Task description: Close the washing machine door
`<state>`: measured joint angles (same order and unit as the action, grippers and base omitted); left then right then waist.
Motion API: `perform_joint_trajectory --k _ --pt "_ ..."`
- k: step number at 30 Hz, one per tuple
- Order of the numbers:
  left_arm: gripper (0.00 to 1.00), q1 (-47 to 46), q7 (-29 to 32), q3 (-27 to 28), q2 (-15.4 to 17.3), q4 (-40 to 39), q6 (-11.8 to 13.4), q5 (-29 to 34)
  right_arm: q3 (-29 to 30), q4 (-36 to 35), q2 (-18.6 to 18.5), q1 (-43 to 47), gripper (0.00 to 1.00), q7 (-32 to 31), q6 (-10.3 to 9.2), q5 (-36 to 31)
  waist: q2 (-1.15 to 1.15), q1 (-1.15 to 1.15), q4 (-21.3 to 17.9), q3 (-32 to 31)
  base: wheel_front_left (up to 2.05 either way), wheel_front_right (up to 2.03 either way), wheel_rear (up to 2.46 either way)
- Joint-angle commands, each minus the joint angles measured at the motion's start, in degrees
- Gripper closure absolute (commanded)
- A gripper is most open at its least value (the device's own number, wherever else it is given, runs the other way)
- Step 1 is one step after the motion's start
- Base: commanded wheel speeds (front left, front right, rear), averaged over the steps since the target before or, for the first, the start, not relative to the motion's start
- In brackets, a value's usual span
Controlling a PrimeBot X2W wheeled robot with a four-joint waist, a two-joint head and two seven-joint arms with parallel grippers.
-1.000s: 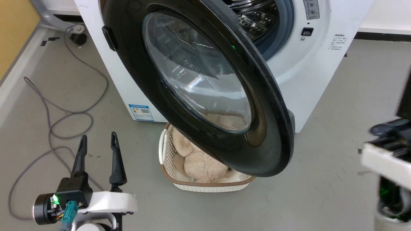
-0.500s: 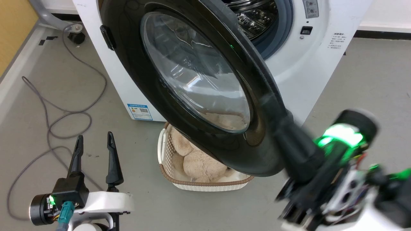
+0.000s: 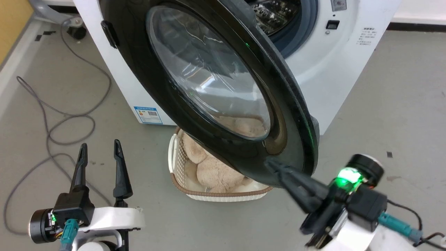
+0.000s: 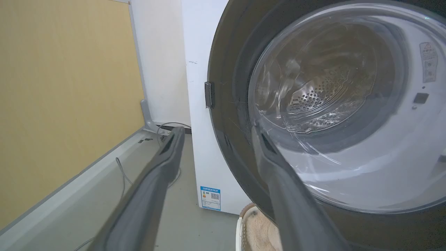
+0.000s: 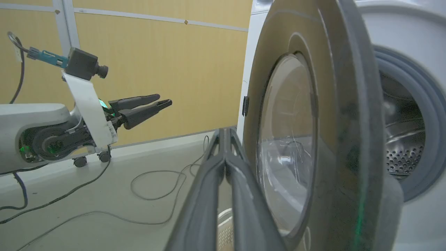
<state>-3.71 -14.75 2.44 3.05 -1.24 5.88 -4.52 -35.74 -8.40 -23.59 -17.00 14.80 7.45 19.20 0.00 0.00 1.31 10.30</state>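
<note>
The fingers (image 3: 299, 184) of the right gripper (image 3: 271, 163) were pressed together on nothing, tips at or just beside the lower outer rim of the washing machine door (image 3: 209, 76), though contact could not be told. The left gripper (image 3: 100, 148) hung low with its fingers spread and empty. By my judgement the task was barely begun: the door, a glossy black ring around a bulging clear glass bowl, stood wide of the washing machine (image 3: 334, 66), leaving the steel drum (image 3: 275, 17) exposed and the whole closing push undone.

Place: a robot test lab, by the look of it
Signs: bare grey floor (image 3: 383, 104), loose cables (image 3: 94, 122), yellow wall panels (image 5: 156, 52), lone washing machine (image 3: 334, 69)
</note>
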Motion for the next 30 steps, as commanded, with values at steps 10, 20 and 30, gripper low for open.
perform_joint_trajectory --k 10,20,30 --pt "0.0 -2.2 -0.2 -1.8 -0.1 -0.5 0.0 1.4 8.4 7.7 0.9 0.7 1.0 0.2 0.03 -1.2 0.0 0.0 -0.7 4.9 0.0 0.0 0.0" --pt "0.0 -5.6 -0.2 -3.9 -0.2 -0.6 0.3 1.7 16.9 13.5 2.8 -4.9 1.0 0.2 0.03 -2.6 0.0 0.0 -1.1 10.6 0.0 0.0 0.0" --pt "0.0 -10.2 -0.2 -6.3 -0.2 -1.0 0.7 1.7 23.3 23.1 1.7 -17.5 1.0 0.2 0.03 -4.9 0.0 0.0 0.4 17.2 0.0 0.0 0.0"
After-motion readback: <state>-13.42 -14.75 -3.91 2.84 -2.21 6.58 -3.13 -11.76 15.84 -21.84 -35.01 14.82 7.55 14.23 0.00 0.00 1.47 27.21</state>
